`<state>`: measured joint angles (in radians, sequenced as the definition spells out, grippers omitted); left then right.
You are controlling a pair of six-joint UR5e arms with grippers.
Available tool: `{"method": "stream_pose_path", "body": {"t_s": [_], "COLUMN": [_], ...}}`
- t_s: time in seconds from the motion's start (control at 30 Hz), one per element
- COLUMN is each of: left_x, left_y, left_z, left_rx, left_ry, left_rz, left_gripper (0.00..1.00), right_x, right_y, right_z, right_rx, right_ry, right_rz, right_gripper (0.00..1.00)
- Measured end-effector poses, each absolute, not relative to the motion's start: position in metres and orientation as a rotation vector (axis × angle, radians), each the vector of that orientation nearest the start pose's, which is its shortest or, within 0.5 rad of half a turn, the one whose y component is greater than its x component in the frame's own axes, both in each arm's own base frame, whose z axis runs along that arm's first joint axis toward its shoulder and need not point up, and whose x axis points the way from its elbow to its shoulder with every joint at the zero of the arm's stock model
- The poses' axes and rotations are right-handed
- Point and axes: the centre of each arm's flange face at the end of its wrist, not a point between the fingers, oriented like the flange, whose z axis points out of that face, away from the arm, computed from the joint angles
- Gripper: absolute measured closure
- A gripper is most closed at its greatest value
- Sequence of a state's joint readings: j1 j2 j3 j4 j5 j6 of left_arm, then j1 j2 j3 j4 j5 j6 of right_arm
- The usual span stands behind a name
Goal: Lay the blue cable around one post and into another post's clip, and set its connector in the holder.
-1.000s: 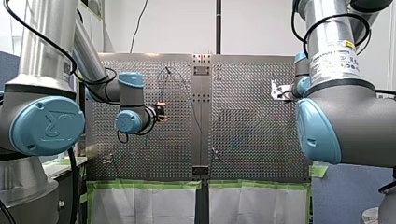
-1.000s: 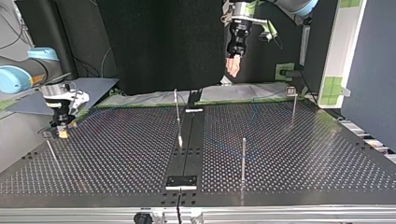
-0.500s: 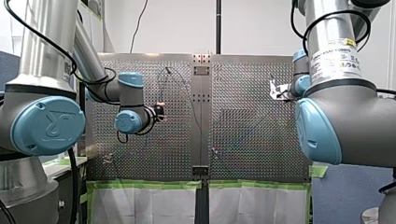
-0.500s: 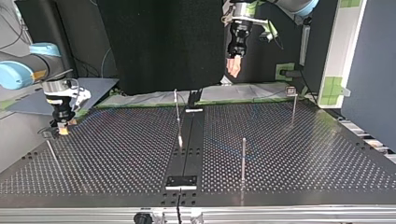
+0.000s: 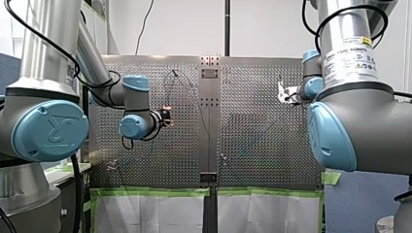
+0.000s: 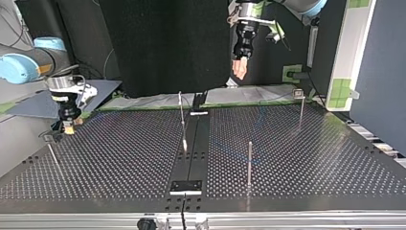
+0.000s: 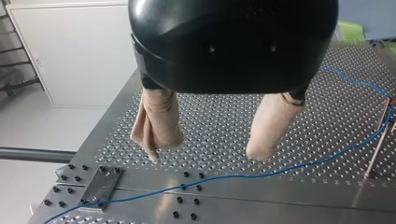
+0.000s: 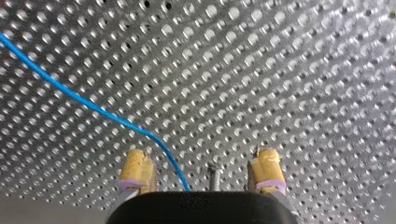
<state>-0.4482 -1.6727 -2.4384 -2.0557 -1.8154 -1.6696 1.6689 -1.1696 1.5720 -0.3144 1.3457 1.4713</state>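
Observation:
The blue cable (image 7: 243, 176) lies loose on the perforated plate, running under my left gripper (image 7: 205, 154), which hangs high above the plate, open, beige pads (image 7: 156, 126) empty. It bends near a thin post (image 7: 377, 148). My right gripper (image 8: 201, 159) hovers close over the plate, open, yellow pads (image 8: 137, 170) wide apart. Another stretch of the cable (image 8: 84, 102) passes between them beside a small metal pin (image 8: 214, 176). In the top view my right gripper (image 6: 69, 127) is at the left edge and my left gripper (image 6: 239, 67) is up at the back. I cannot make out the connector.
Slim upright posts stand on the plate: one at the middle (image 6: 182, 120), one nearer the camera (image 6: 249, 163), one with a clip head at the back right (image 6: 300, 108), and a leaning one at the left (image 6: 52, 155). A black centre strip carries a bracket (image 6: 186, 186).
My right gripper has shifted a little toward the back and the middle of the plate in the top view. My left arm has stayed put, and both grippers remain open.

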Motion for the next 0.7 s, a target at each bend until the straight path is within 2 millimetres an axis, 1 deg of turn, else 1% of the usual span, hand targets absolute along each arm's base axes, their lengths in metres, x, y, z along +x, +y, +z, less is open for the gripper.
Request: {"method": "stream_pose_path", "body": {"t_s": [0.13, 0.27, 0.5, 0.7], "left_x": [0.288, 0.287, 0.282, 0.275], "left_y": [-0.26, -0.26, -0.262, -0.268], "left_z": [0.174, 0.173, 0.169, 0.161], "left_rx": [0.049, 0.037, 0.015, 0.051], "left_ry": [1.464, 1.472, 1.504, 1.545], "left_rz": [-0.275, -0.293, -0.335, -0.358], "left_gripper": [0.0, 0.0, 0.0, 0.0], "right_x": [0.23, 0.25, 0.281, 0.304], "right_y": [-0.585, -0.572, -0.557, -0.545], "right_z": [0.281, 0.27, 0.267, 0.265], "right_rx": [1.567, 1.571, 1.559, 1.566], "right_ry": [-1.008, -0.996, -0.962, -0.946], "right_rz": [1.343, 1.348, 1.346, 1.332], "right_gripper": [0.0, 0.0, 0.0, 0.0]}}
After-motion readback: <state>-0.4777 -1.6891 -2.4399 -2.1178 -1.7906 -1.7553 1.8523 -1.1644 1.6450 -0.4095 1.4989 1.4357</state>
